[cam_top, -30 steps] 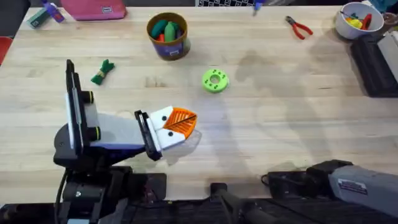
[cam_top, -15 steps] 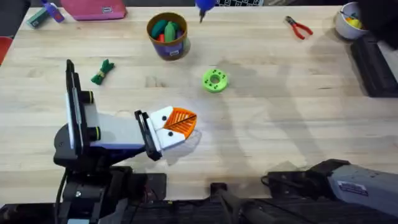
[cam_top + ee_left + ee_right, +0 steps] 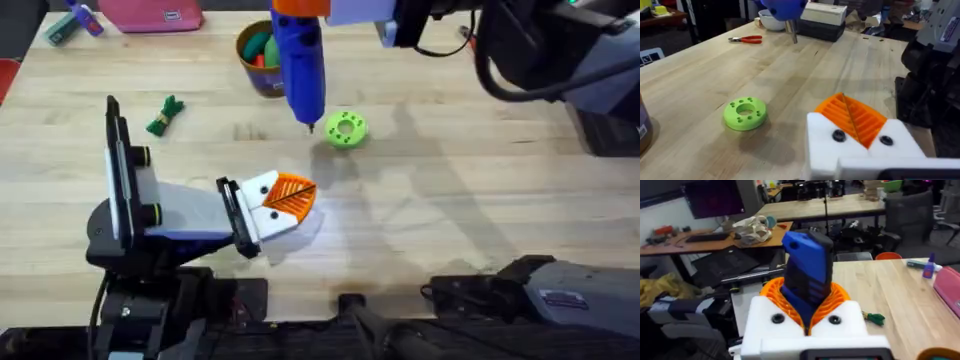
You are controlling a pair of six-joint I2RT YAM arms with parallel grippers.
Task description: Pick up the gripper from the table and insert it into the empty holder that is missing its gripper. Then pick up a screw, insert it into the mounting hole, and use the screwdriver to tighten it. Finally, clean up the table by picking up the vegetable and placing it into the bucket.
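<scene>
Right pincer (image 3: 807,317) clamps the screwdriver (image 3: 299,55), tip pointing toward six o'clock; the left pincer (image 3: 290,195), seemingly closed, lies at about six o'clock from it

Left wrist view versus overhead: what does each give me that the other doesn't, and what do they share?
Left wrist alone: the red pliers and a white bowl. Overhead alone: the vegetable, the bucket partly behind the screwdriver, and the pink case. Both: the screwdriver tip, the green ring, and the left gripper with orange pads together.
</scene>
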